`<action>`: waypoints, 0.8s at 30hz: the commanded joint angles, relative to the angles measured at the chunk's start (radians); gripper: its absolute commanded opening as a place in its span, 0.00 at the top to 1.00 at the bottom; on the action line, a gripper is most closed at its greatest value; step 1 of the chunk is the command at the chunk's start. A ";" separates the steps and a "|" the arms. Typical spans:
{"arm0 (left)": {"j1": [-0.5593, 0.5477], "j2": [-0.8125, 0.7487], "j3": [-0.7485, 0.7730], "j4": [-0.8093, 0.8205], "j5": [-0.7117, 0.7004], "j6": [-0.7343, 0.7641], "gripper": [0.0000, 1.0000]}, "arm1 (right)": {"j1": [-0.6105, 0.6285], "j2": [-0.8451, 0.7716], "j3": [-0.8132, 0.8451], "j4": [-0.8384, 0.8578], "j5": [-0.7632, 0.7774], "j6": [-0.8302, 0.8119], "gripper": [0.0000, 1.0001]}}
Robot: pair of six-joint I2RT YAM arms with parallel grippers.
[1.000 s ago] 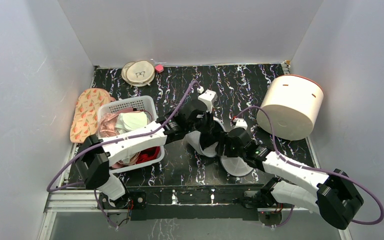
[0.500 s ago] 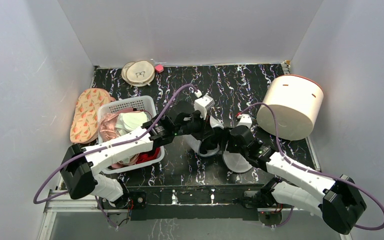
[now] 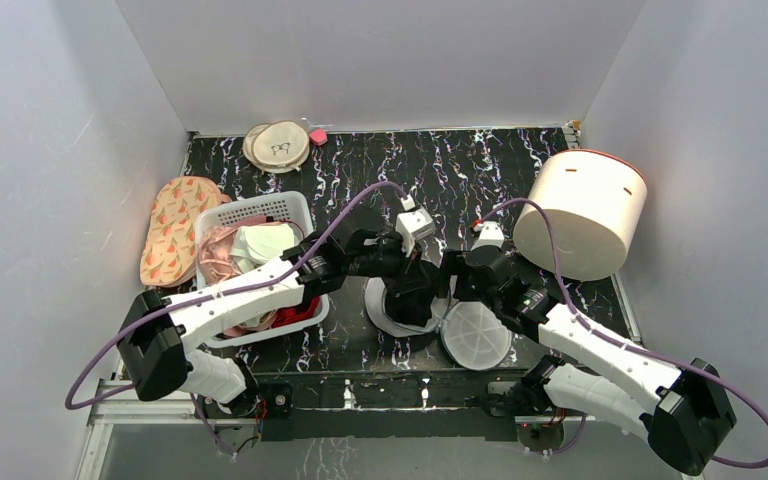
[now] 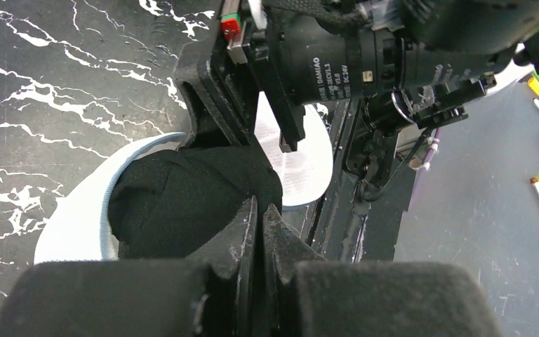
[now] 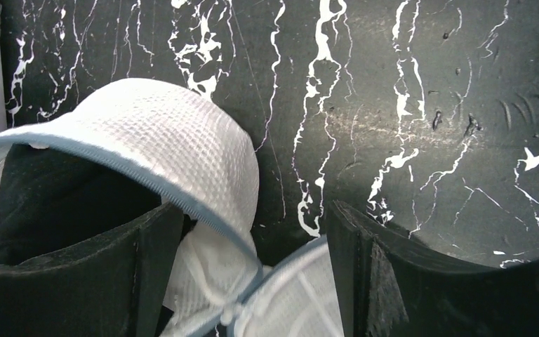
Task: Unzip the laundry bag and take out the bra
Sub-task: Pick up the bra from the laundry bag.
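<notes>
The laundry bag lies unzipped in two white mesh halves joined at a hinge. One half [image 3: 385,310] holds the black bra [image 3: 415,292], and the other half [image 3: 476,336] lies flat beside it. My left gripper [image 4: 260,205] points down into the bag, jaws shut, and the bra's black fabric [image 4: 182,196] reaches right up to the tips. My right gripper [image 5: 249,210] stands open astride the hinge. Its left finger is against the domed half [image 5: 182,133] and the flat half [image 5: 295,302] is between the jaws. The bra [image 5: 56,203] shows dark under the dome's blue zipper rim.
A white basket [image 3: 260,210] full of clothes stands left of the bag, under my left arm. A patterned cloth [image 3: 172,225] lies further left. A cream drum [image 3: 585,210] stands at the right and beige discs [image 3: 278,146] at the back. The table's front edge is just in front of the bag.
My left gripper has come nearer with the black fabric. Both bag halves have dropped onto the table. My right gripper's jaws have widened and let go of the bag.
</notes>
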 commanded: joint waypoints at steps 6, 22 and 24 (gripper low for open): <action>0.003 -0.166 -0.055 0.258 0.024 0.027 1.00 | -0.003 0.001 0.030 0.062 0.021 0.004 0.28; 0.022 -0.214 0.337 -0.102 -0.661 0.065 1.00 | -0.004 0.099 0.046 0.073 0.058 0.004 0.28; 0.083 -0.170 0.467 -0.225 -0.748 0.098 1.00 | -0.004 0.101 0.047 0.072 0.051 0.005 0.28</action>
